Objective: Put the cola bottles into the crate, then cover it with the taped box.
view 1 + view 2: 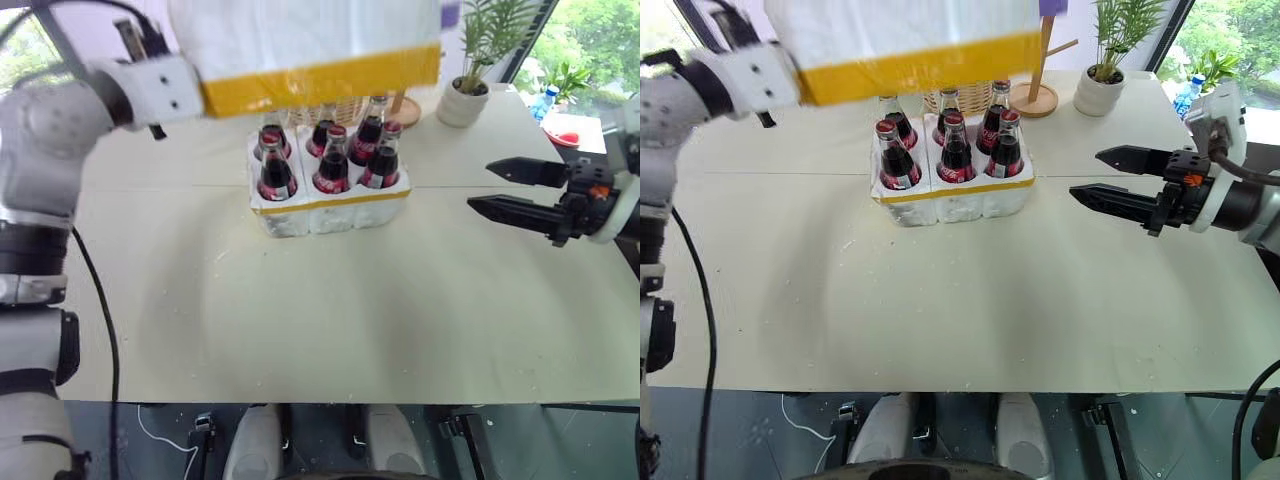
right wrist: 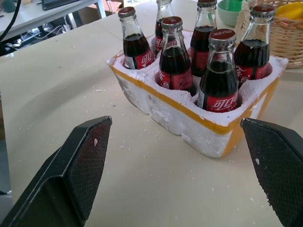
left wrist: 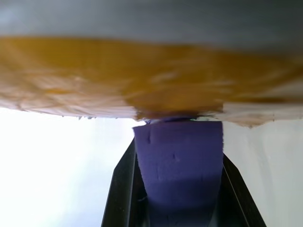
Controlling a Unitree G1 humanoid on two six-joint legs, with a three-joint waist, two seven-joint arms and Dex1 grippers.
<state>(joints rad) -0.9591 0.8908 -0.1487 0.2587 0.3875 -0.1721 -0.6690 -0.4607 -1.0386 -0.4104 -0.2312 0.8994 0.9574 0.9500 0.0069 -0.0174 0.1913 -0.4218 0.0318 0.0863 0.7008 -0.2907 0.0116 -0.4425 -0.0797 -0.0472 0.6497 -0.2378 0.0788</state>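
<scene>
Head views: the left arm reaches up, its fingers clamping the purple tab at the taped box's left end, long side level above the crate. Right fingers are spread, pointing at the crate.

Right wrist view: six upright cola bottles stand in the crate beyond the fingertips on the worktop.

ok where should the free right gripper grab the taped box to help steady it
Best guess: the purple tab sticking out at the taped box's right end. That end hangs open above the cola bottles, opposite the left gripper, and the right gripper is open on that side.
</scene>
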